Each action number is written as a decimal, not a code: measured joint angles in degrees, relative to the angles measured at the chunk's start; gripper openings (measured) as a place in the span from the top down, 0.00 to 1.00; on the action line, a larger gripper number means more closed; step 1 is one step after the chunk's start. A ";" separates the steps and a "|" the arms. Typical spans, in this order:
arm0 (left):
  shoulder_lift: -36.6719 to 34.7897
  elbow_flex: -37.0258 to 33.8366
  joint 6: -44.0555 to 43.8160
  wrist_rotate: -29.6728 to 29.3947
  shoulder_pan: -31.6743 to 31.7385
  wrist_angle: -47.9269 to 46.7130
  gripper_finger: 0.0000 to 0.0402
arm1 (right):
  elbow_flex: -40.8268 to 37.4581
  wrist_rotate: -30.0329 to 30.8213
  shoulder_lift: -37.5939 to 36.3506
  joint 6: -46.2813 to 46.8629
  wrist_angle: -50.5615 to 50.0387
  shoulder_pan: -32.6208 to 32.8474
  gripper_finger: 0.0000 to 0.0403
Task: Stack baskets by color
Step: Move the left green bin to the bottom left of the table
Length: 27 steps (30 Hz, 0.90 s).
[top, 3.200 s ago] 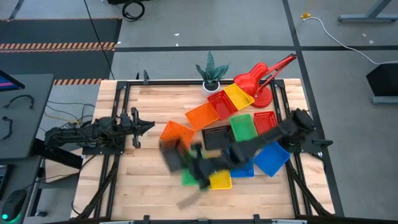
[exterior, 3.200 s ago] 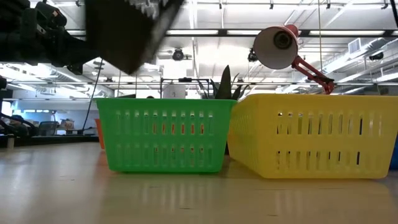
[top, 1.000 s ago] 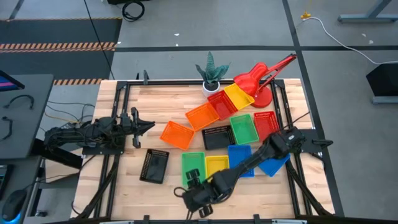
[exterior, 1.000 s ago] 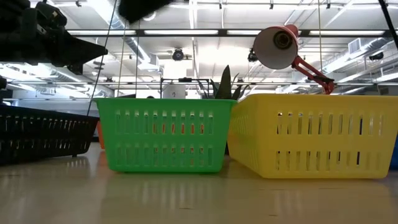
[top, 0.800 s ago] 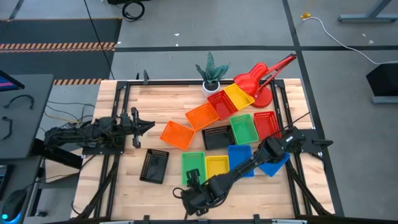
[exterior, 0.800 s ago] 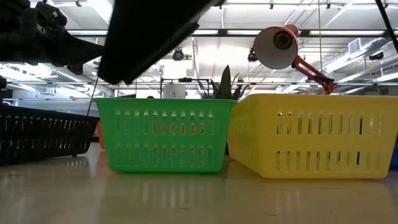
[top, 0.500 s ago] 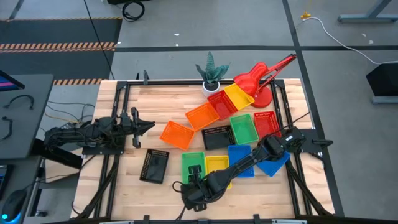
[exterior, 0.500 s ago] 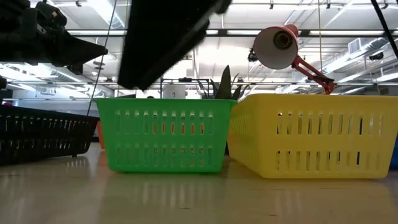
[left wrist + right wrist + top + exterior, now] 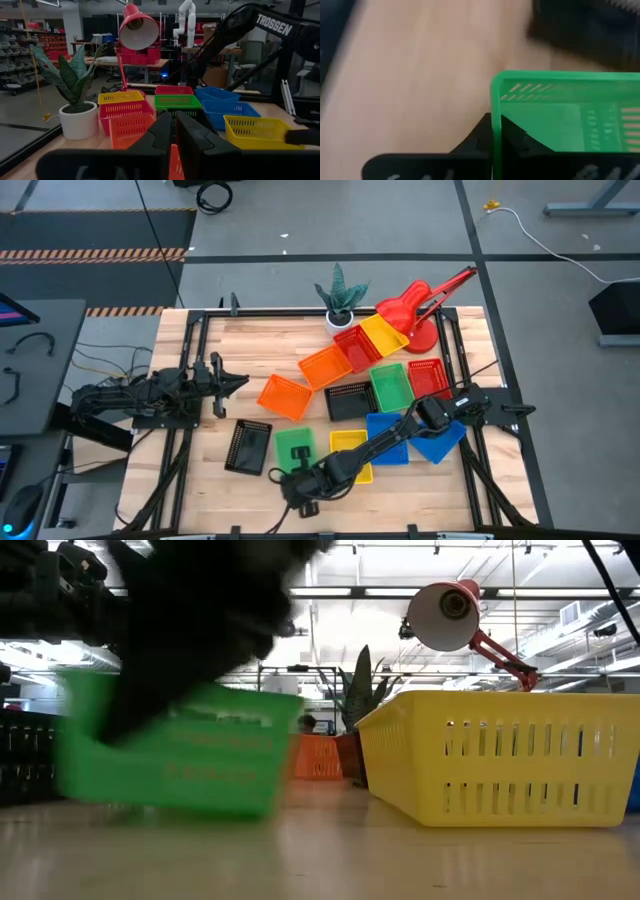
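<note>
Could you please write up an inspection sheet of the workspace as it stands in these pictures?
Surface: wooden table, bare at its left and front.
Job's things: loose baskets in orange, red, yellow, green, blue and black around mid-table; a black basket sits alone front left; a green basket is blurred, tilted.
Clutter: potted plant and red lamp at the far edge.
Grippers: right gripper shut on the green basket's rim; left gripper shut, empty, waiting at the left edge.
Cables: black cable on the floor beyond the table.
Surroundings: lab room with shelves and a white robot arm.
</note>
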 joint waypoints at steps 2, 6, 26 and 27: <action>0.00 0.00 0.01 0.00 0.01 0.02 0.93 | 0.04 -0.97 0.23 -1.38 4.59 -0.53 0.98; 0.00 -0.01 0.02 0.00 0.00 -0.05 0.91 | 0.02 -0.73 0.48 -1.18 5.55 -2.27 0.98; 0.00 -0.01 0.01 0.00 0.01 0.13 0.92 | 0.02 -6.52 4.28 -3.29 20.35 -7.28 0.93; 0.01 0.00 0.01 0.00 -0.01 0.06 0.92 | 0.00 -6.52 4.28 -3.24 20.85 -7.26 0.92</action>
